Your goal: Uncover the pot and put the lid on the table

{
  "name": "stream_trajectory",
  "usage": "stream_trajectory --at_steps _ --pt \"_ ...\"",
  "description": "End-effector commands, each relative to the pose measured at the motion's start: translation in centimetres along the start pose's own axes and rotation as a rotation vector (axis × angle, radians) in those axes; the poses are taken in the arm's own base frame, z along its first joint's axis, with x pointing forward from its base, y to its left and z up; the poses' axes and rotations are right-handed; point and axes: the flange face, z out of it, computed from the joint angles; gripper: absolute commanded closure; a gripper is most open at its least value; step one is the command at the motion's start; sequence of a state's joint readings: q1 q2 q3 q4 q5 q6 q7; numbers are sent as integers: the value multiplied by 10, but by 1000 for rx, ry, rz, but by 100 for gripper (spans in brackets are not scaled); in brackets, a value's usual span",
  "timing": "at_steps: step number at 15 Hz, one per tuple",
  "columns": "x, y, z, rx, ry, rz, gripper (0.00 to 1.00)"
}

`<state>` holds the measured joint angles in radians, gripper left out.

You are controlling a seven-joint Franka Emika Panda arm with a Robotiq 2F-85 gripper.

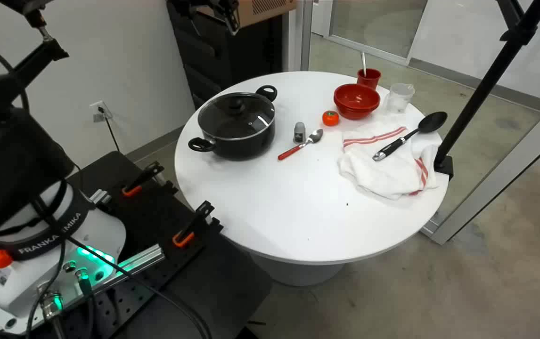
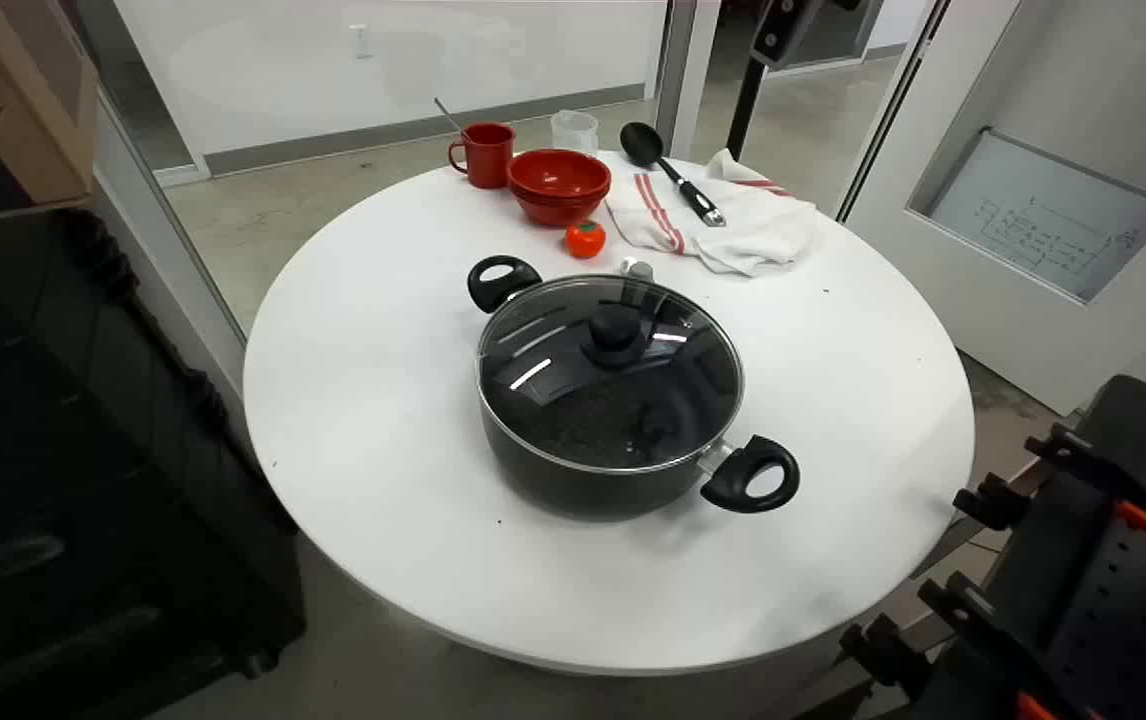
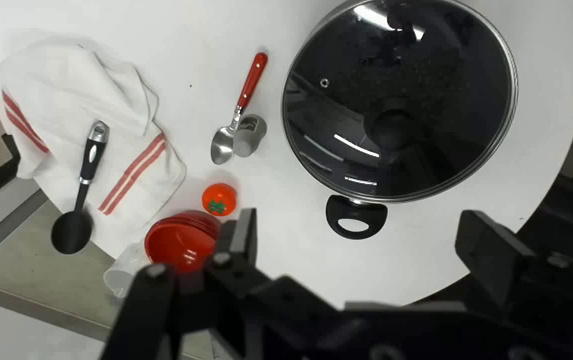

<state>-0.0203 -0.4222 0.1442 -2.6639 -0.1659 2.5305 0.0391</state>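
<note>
The black pot [image 1: 247, 149] stands upright on the white round table [image 1: 293, 216]. In an exterior view the pot [image 2: 573, 490] is at the middle of the table [image 2: 363, 400]. The glass lid [image 1: 223, 120] lies flat on the pot's rim, its black knob up; the same lid [image 2: 613, 400] shows in an exterior view. In the wrist view the lid [image 3: 431, 85] fills the upper right, and one pot handle shows below it. My gripper [image 3: 359, 225] is open and empty, high above the table; part of it [image 1: 213, 21] shows at the top of an exterior view.
A grey shaker [image 1: 299, 133] and red-handled spoon [image 1: 293, 149] lie near the pot. Beyond are a tomato [image 1: 330, 118], red bowls [image 1: 356, 101], red mug [image 1: 369, 77] and clear cup [image 1: 399, 97]. A black ladle [image 1: 404, 139] rests on a white towel [image 1: 378, 174]. A black pole stands at the table's edge.
</note>
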Motion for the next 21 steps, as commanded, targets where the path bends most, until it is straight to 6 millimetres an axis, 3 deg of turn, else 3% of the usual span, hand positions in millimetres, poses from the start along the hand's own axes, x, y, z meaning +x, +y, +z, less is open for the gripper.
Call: stream_trajectory --at_steps 1,9,11,16,21 --pt "0 0 0 0 -1 0 0" --pt "0 1 0 1 -1 3 0" --pt "2 -4 8 20 -12 -11 0" --pt "3 -26 59 61 -99 -50 0" --pt "4 -33 110 86 -98 -68 0"
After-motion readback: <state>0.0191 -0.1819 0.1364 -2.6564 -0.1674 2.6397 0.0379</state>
